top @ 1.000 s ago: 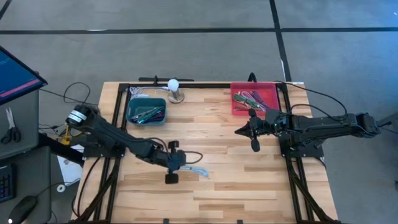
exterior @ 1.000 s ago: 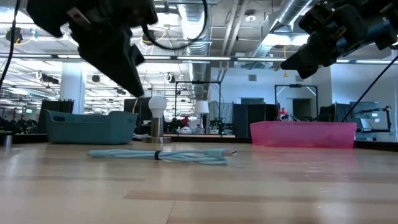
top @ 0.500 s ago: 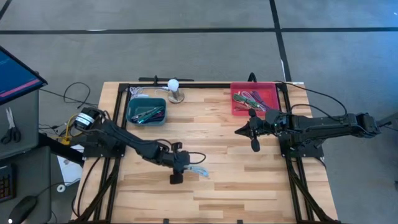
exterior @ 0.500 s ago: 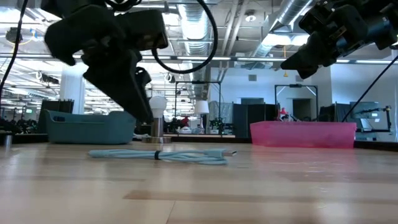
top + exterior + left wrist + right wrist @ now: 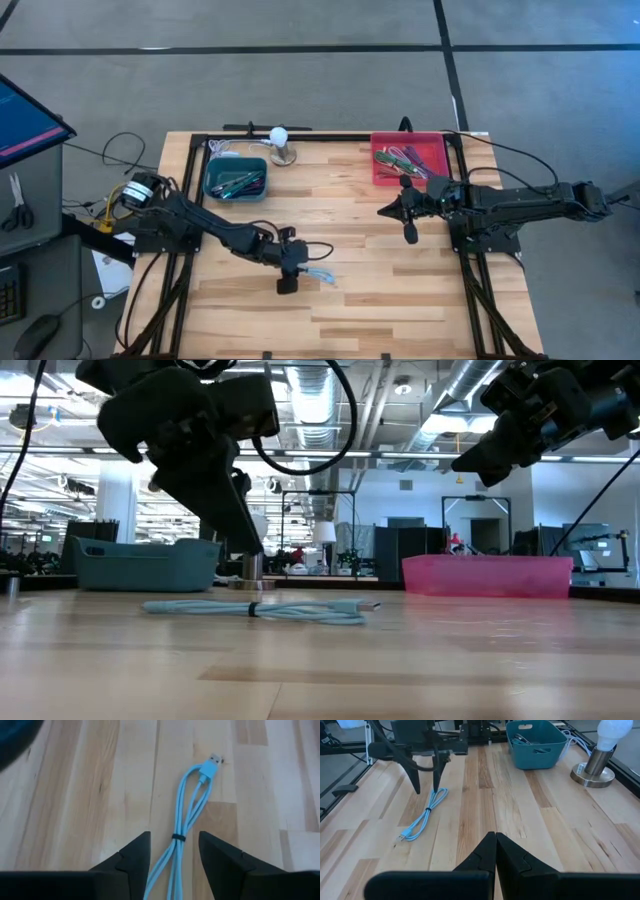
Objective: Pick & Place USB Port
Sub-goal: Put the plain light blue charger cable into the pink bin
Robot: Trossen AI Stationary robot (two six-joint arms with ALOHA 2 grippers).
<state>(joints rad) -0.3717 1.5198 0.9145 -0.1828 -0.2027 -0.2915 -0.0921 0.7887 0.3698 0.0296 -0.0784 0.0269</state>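
Note:
A light blue USB cable (image 5: 187, 815), coiled into a long loop and tied at its middle, lies flat on the wooden table (image 5: 380, 290), left of centre (image 5: 318, 275), its metal plug (image 5: 216, 758) pointing away from my left gripper. My left gripper (image 5: 174, 837) stands open a little above the cable's looped end (image 5: 426, 787), slanting down, one finger on either side of it without touching it. My right gripper (image 5: 495, 836) is shut on nothing and hangs above the table's right half (image 5: 383, 211), near the red tray.
A teal bin (image 5: 235, 178) with cables stands at the back left, beside a bulb on a metal stand (image 5: 281, 145). A red tray (image 5: 410, 158) with cables sits at the back right. Black frame rails (image 5: 185, 180) run along the table's left, right and far edges.
My left gripper has moved toward the table's right edge and down toward the cable, and its fingers have opened. The cable has stayed where it was.

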